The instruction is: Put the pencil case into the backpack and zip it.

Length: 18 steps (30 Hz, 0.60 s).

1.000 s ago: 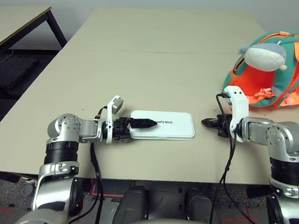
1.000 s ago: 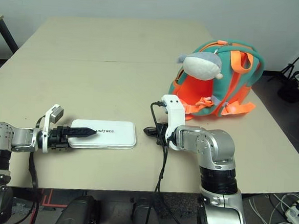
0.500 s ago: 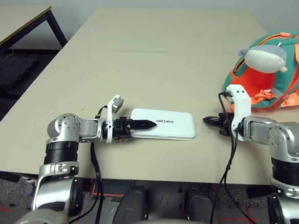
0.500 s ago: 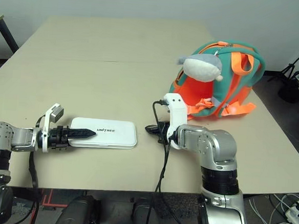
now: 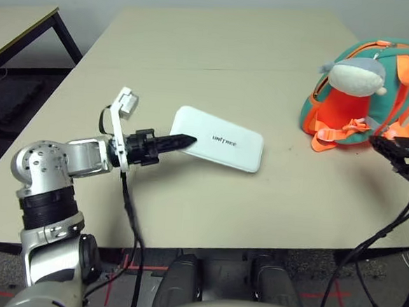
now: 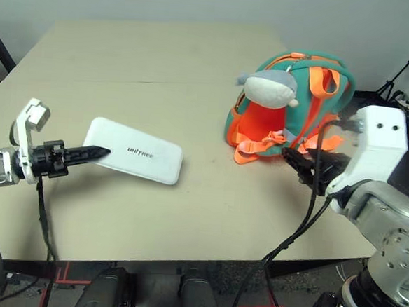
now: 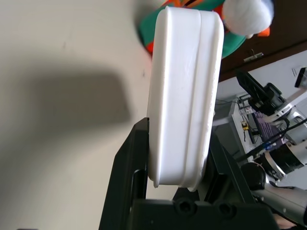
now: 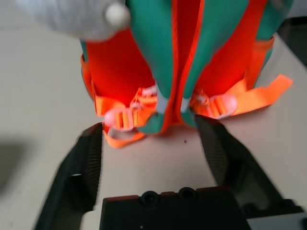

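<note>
1. Pencil case (image 5: pixel 219 140) lifted off counter (image 5: pixel 218 63) since prev frame, tilted, centre-left; left claw (image 5: pixel 179 142) pinching its end.
2. Right claw (image 8: pixel 153 143) now spread, facing backpack (image 5: pixel 367 87), upper right.

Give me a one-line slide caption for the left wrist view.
Left gripper clamps the white pencil case on edge above the table, pointing toward the backpack.

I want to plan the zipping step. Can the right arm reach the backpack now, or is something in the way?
Probably yes. The right gripper, fingers open, faces the backpack with bare table between them.
</note>
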Each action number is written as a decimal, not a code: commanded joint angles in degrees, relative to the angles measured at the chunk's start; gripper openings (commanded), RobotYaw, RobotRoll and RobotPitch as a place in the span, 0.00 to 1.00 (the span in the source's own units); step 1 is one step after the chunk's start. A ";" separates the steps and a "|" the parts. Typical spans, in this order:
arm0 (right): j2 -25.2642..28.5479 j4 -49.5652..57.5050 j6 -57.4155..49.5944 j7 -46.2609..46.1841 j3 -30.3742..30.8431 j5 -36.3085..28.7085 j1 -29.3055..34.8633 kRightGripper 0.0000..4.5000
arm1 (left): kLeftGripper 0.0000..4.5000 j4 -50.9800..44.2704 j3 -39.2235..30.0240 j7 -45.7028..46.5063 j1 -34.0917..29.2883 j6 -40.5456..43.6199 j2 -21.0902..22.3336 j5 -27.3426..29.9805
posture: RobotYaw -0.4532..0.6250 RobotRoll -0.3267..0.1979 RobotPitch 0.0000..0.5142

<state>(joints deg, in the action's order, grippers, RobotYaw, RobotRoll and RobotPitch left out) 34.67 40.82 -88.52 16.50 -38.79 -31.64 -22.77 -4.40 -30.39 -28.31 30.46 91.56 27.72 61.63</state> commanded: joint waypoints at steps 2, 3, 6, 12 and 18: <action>1.04 -3.90 10.68 0.40 5.24 2.79 1.47 1.00 | 0.30 -1.50 -0.53 2.25 0.66 0.87 -2.57 0.93 | 0.39 0.62 0.19; 1.03 -5.02 12.44 0.49 5.93 3.18 1.70 1.00 | 0.30 -1.75 -0.62 2.63 0.73 0.91 -3.03 1.09 | 0.39 0.62 0.19; 1.29 -9.19 18.02 0.81 8.62 4.63 2.20 1.00 | 0.30 -2.49 -1.14 3.79 0.89 0.90 -4.35 1.57 | 0.41 0.62 0.19; 2.94 -22.92 31.30 1.34 15.29 10.21 -0.01 1.00 | 0.30 -4.87 -3.13 7.01 0.12 0.94 -5.76 4.00 | 0.46 0.62 0.20; 3.82 -29.94 39.25 1.10 19.18 14.30 -2.13 1.00 | 0.30 -6.66 -4.56 10.49 -1.12 0.94 -5.89 7.69 | 0.49 0.62 0.22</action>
<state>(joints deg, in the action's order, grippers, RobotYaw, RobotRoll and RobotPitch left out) 38.04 11.94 -50.28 17.66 -20.67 -18.31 -24.23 -9.28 -33.97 -18.70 29.86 91.53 21.74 67.66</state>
